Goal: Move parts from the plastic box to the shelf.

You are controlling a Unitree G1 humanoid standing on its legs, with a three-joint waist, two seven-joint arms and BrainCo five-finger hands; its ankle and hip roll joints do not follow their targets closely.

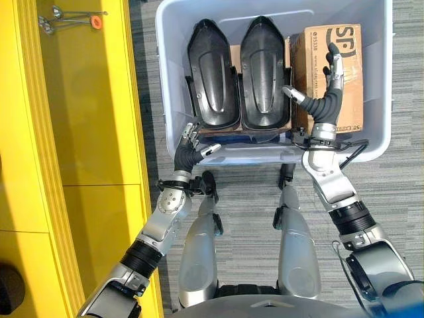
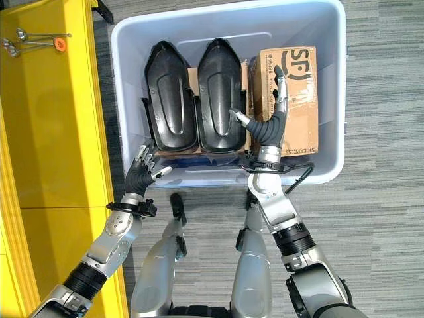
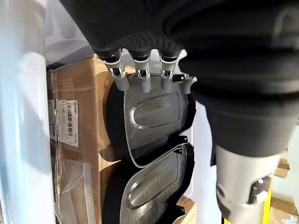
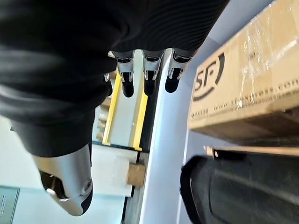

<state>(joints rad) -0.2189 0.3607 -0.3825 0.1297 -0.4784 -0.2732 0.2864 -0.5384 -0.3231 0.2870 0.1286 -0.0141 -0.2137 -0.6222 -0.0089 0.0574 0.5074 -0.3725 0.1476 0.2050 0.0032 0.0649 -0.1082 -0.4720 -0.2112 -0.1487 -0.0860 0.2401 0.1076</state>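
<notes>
- Box point(image 1: 173, 79), pale plastic, on grey carpet at 12 o'clock in the head views.
- Two black parts side by side in it: left part point(image 1: 211, 73), right part point(image 1: 264, 69), touching along their long edges, lying on cardboard.
- Carton point(image 1: 350, 53) inside the box at 3 o'clock of the right part, just beside it.
- Right hand point(image 1: 326, 99) over the carton's near end, fingers straight and spread, thumb out toward the right part; holds nothing.
- Left hand point(image 1: 188, 151) at the box's near wall, at its 7 o'clock corner, reaching in over the rim; fingers relaxed, slightly bent, nothing gripped. Can't tell if they touch the rim.
- Shelf point(image 1: 79, 132), yellow, at 9 o'clock of the box; small metal tools point(image 1: 66, 18) lie on it at its far end, well apart from both hands.
</notes>
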